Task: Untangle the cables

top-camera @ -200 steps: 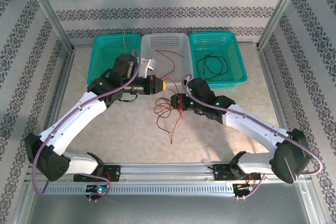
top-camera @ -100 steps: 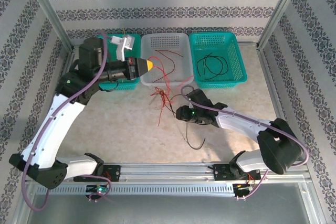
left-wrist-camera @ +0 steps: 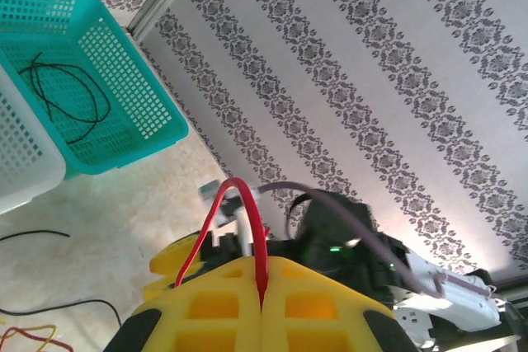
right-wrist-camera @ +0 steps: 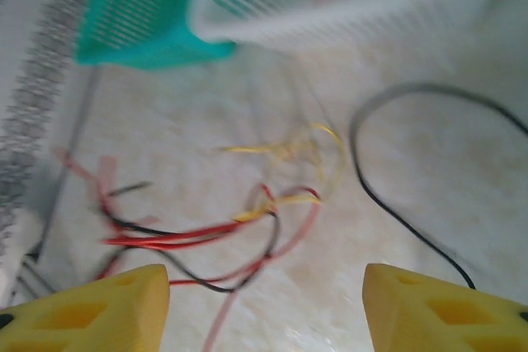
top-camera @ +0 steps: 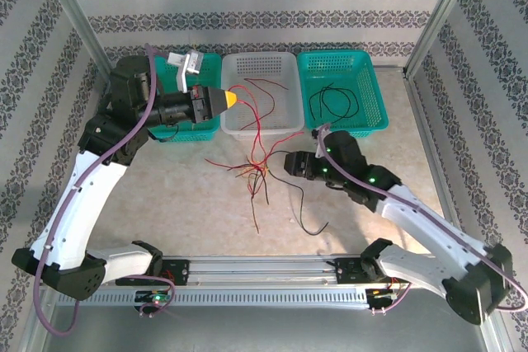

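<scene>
The left jaws are shut tight on a red cable (left-wrist-camera: 261, 265), so pull it slowly away from the tangle (top-camera: 256, 172) on the desk (top-camera: 181, 195), while the wide-open right jaws drop to pin the rest down.

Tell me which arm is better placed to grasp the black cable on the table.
Right. The right gripper is open beside the black cable; the left gripper is shut on a red cable, up by the white basket.

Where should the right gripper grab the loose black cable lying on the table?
Grip the black cable along its straight stretch, coming down from above with the open right gripper straddling it; it lies flat there, clear of the red-yellow tangle.
</scene>
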